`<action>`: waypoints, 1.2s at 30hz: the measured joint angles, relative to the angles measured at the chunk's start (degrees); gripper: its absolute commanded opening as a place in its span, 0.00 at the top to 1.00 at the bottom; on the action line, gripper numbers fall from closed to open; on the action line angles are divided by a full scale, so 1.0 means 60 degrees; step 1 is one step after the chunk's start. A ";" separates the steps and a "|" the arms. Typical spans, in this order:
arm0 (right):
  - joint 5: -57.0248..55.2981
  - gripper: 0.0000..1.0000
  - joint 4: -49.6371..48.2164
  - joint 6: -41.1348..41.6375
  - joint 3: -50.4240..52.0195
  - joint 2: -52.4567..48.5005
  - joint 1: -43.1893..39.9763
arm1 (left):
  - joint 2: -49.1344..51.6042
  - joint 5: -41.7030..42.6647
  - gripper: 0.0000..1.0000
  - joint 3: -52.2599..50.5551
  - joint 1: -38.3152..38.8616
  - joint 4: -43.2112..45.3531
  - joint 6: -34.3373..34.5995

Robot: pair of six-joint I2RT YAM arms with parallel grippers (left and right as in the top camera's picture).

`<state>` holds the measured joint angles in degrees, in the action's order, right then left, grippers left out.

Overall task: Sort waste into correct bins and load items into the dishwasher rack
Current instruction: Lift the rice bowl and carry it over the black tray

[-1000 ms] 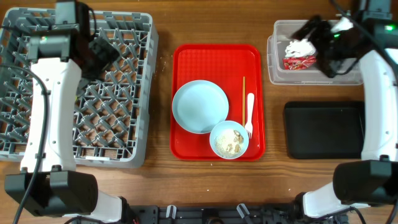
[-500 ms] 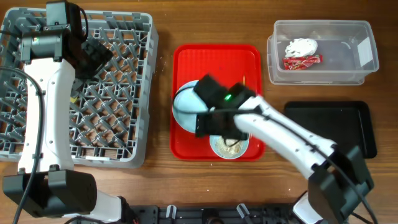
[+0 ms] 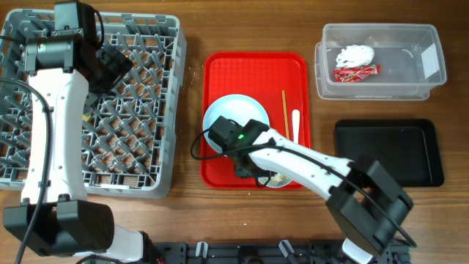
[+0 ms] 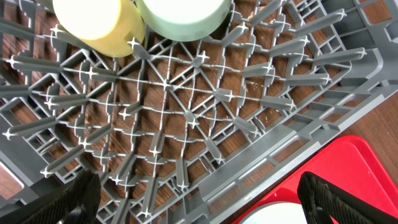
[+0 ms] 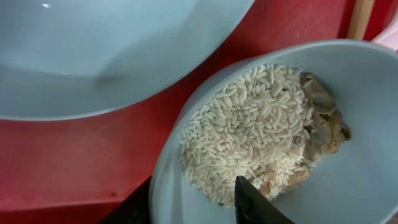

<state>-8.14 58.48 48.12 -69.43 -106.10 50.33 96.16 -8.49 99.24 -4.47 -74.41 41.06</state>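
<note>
The pale blue bowl (image 5: 360, 124) holds rice and food scraps (image 5: 249, 130) and stands on the red serving tray (image 3: 220, 73), beside the pale blue plate (image 3: 234, 121). My right gripper (image 5: 193, 183) straddles the bowl's left rim, one finger outside and one inside over the rice. Chopsticks (image 3: 284, 114) and a white fork (image 3: 295, 125) lie to the right on the tray. My left gripper (image 4: 199, 199) hangs open over the dishwasher rack (image 3: 146, 110), empty. A yellow cup (image 4: 93, 18) and a green bowl (image 4: 183, 15) sit in the rack.
The clear tub (image 3: 432, 88) at the back right holds the white napkin (image 3: 354, 55) and the red wrapper (image 3: 357, 72). In front of it, the black tray (image 3: 388, 152) lies at the right. The right arm stretches across the table from the front right.
The right arm left the clear tub, swung across to the red tray and came down on the bowl. Its jaws have narrowed around the rim. The left arm has barely moved.
</note>
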 measured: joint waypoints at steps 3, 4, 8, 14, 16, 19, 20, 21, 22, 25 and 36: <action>-0.0098 0.60 0.0000 -0.0040 0.0000 -0.0430 0.0062 | 0.0000 0.0000 0.00 0.0000 0.0000 -0.0004 0.0000; -0.0117 0.63 0.0004 -0.0080 0.0000 -0.0528 0.0106 | 0.0000 0.0000 0.00 0.0000 0.0000 -0.0004 0.0000; -0.0157 0.78 0.0066 -0.0211 0.0000 -0.0641 0.0306 | 0.0000 0.0000 0.00 0.0000 0.0000 0.0000 0.0000; -0.0189 0.88 0.0601 -0.0302 -0.0200 -0.0641 0.0313 | 0.0000 0.0000 0.00 0.0000 0.0000 -0.0004 0.0000; -0.0193 0.95 0.0601 -0.0364 -0.0364 -0.0641 0.0310 | 0.0000 0.0000 0.00 0.0000 0.0000 0.0000 0.0000; -0.0259 0.95 0.0601 -0.0437 -0.0437 -0.0641 0.0310 | 0.0000 0.0000 0.00 0.0000 0.0000 -0.0004 0.0000; -0.0259 0.95 0.0601 -0.0452 -0.0441 -0.0641 0.0310 | 0.0000 0.0000 0.00 0.0000 0.0000 0.0000 0.0000; -0.0259 0.96 0.0605 -0.0466 -0.0441 -0.0641 0.0313 | 0.0000 0.0000 0.00 0.0000 0.0000 -0.0004 0.0000; -0.0259 0.96 0.0616 -0.0466 -0.0441 -0.0641 0.0310 | 0.0000 0.0000 0.00 0.0004 0.0000 -0.0004 0.0000; -0.0262 0.96 0.0743 -0.0470 -0.0455 -0.0641 0.0310 | 0.0000 0.0000 0.00 0.0000 0.0000 0.0000 0.0000; -0.0652 0.96 0.2918 0.0226 -0.1792 -0.0656 -0.0415 | 0.0000 -0.0004 0.00 0.0000 0.0000 0.0000 0.0000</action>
<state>-12.05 75.99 49.47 -80.18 -110.04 47.83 96.16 -8.51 99.24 -4.47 -74.41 41.06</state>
